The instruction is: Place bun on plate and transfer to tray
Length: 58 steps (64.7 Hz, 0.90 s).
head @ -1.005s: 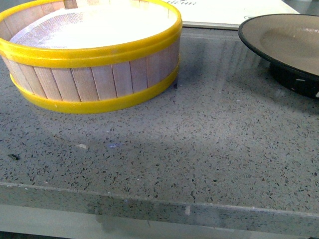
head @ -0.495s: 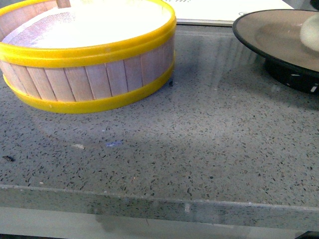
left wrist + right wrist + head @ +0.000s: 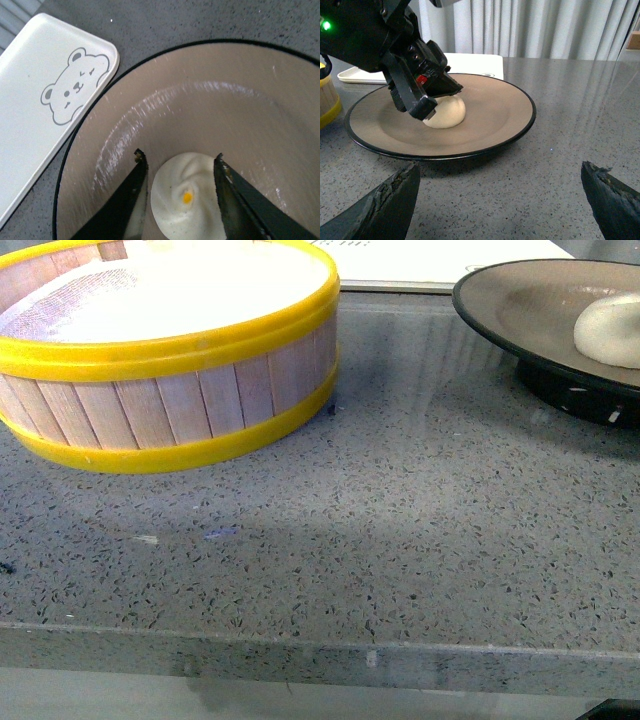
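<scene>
Since a second ago the front view has slid sideways, and the bun (image 3: 610,330), absent from that view then, now lies on the plate (image 3: 520,300) at the right edge. A grey speckled countertop (image 3: 400,540) carries everything. At its far side lies the white tray (image 3: 430,260), flat; the left wrist view shows a bear face printed on it, and one rounded corner sits just beside the plate's black rim. A wooden steamer basket (image 3: 170,390) with yellow bands stands to the left, well apart from the plate. The plate stands upright on its black base. The bun rests on the tan inside, off centre, flat side down with its dome up; it is round with no long axis, and its swirled top bears a small yellow spot. The left gripper (image 3: 179,157) reaches down over the plate with one finger on each side of the bun; I cannot tell whether they press it or stand just clear. The right gripper (image 3: 500,167) hangs low over the countertop near the plate, its jaws spread wide with nothing between them.
</scene>
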{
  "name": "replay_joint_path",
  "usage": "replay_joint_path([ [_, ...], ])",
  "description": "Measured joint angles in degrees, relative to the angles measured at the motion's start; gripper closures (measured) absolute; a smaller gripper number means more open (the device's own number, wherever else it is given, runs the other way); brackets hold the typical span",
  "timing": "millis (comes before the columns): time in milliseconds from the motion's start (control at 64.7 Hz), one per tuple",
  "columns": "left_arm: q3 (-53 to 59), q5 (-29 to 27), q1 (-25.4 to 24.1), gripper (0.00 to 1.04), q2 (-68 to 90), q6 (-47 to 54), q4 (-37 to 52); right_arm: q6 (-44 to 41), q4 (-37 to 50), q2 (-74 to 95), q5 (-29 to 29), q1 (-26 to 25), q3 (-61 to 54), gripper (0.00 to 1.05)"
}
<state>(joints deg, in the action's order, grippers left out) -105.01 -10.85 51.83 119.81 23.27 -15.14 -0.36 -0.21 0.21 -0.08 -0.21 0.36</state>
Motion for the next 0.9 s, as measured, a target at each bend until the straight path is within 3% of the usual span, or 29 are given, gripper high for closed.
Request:
replay_joint_path([
  [124,-2.0,0.5,0.0,0.35,-0.1,-1.5,-1.1,0.0,0.0,0.0,0.0,0.0,0.0,0.09],
  [340,-0.9,3.4,-1.5,0.05,-4.5,-5.0,1.0,0.0,0.0,0.0,0.0,0.0,0.0,0.09],
  [464,4.5,3.1,-4.4,0.07,-12.9,-6.6,4.5,0.0,0.0,0.0,0.0,0.0,0.0,0.09],
  [649,20.9,1.8,-12.9,0.07,-33.7,-6.1,9.6,0.0,0.0,0.0,0.0,0.0,0.0,0.09],
  [897,41.9,5.6,-22.9,0.07,-56.3,-6.8,7.0,0.0,0.0,0.0,0.0,0.0,0.0,0.09],
])
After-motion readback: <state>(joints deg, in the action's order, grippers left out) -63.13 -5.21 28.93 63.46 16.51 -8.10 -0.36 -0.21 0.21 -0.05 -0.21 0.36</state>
